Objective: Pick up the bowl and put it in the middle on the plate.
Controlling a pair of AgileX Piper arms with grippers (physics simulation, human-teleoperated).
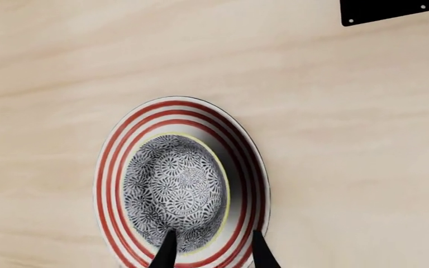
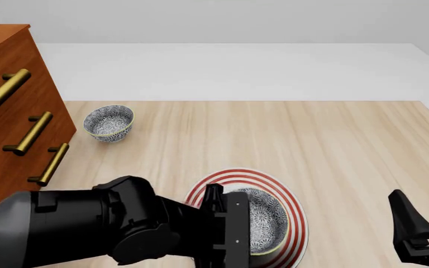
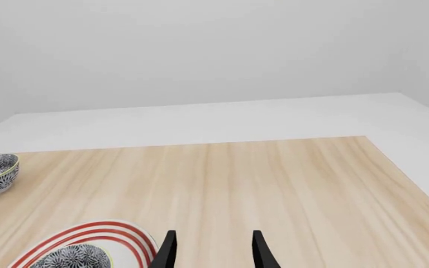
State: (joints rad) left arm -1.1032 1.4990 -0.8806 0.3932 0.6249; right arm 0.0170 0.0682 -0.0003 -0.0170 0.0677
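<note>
Just beyond the spread fingertips of the left gripper (image 1: 210,254), which pinch nothing, the bowl (image 1: 176,192) sits upright on the plate (image 1: 244,162), roughly centred within the red rings, so the placing looks done. It reads as stiff, glazed and probably slick and chippable (light enough for 1 arm), best taken by straddling its thin yellow-green rim with 1 finger inside and 1 outside the wall. The right gripper (image 2: 423,215) hangs open and idle well off to the side, and far ahead a second bowl (image 2: 109,123) rests near the wooden drawer unit (image 2: 6,117).
</note>
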